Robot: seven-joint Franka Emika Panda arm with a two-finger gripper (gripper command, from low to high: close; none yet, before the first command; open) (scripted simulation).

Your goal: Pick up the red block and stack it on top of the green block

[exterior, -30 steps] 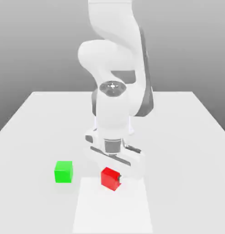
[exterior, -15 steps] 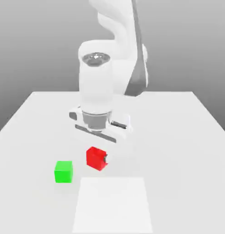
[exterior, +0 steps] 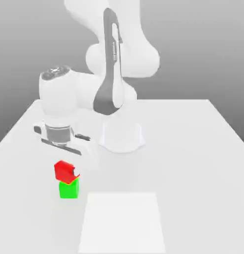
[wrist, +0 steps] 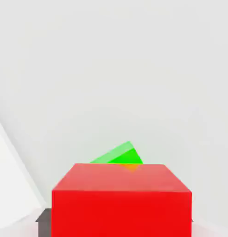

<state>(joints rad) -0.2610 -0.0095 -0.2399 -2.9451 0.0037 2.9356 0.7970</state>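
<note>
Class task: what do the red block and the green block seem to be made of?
Red block: looks like smooth, matte plastic, with uniform colour and no grain, though a render leaves this open. Green block: the same plain, flat-shaded finish, probably plastic too.

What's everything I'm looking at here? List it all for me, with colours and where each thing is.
red block: one, bright red, held in the end effector directly above the green block, turned a little relative to it
green block: one, bright green, on the table toward the exterior view's left
table: one, white, under everything
square patch: one, paler white, on the table's near edge
arm: one, white with a grey panel, rising from the table's middle
end effector: one, white, closed on the red block
</note>
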